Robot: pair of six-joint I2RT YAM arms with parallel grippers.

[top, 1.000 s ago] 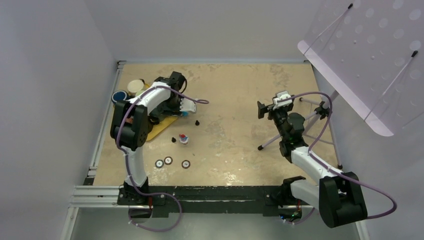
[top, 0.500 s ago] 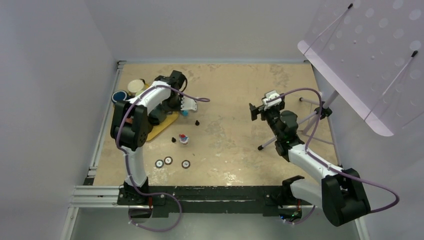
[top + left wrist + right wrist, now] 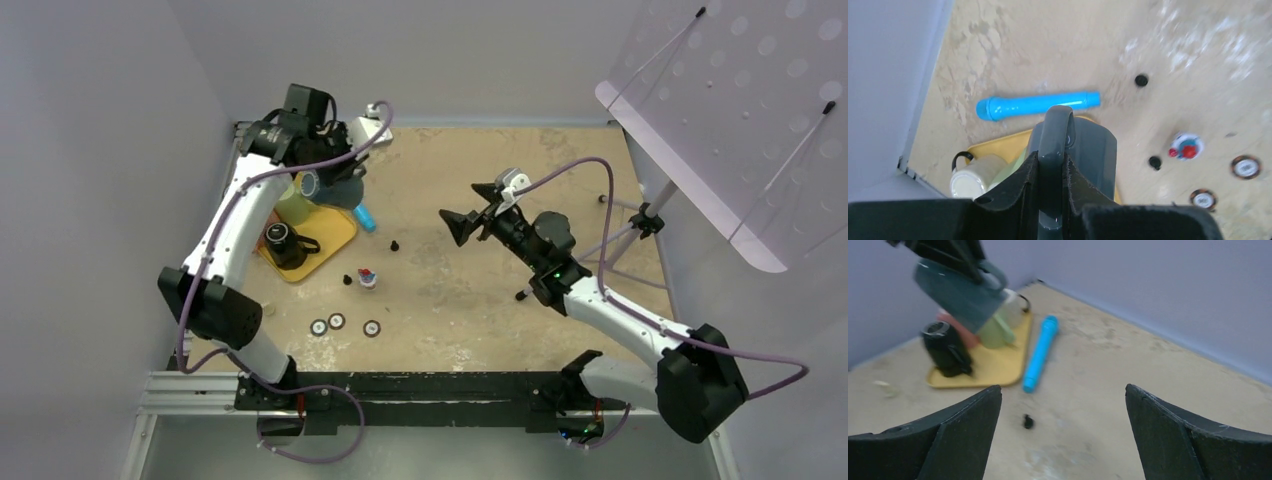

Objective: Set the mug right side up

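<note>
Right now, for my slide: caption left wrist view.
Left gripper holds dark grey mug by its handle above yellow tray.

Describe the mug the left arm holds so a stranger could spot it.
Find the yellow tray at the far left of the table. Just above it the left gripper is shut on the handle of a slate-grey mug. Unlike the black mug resting on the tray, it hangs tilted in the air.

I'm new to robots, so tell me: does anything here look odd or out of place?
The dark teal mug hangs tilted in the air above the yellow tray, pinched by its handle in the left gripper. A blue tube lies on its side on the table off the tray. Nothing looks spilled or broken.
</note>
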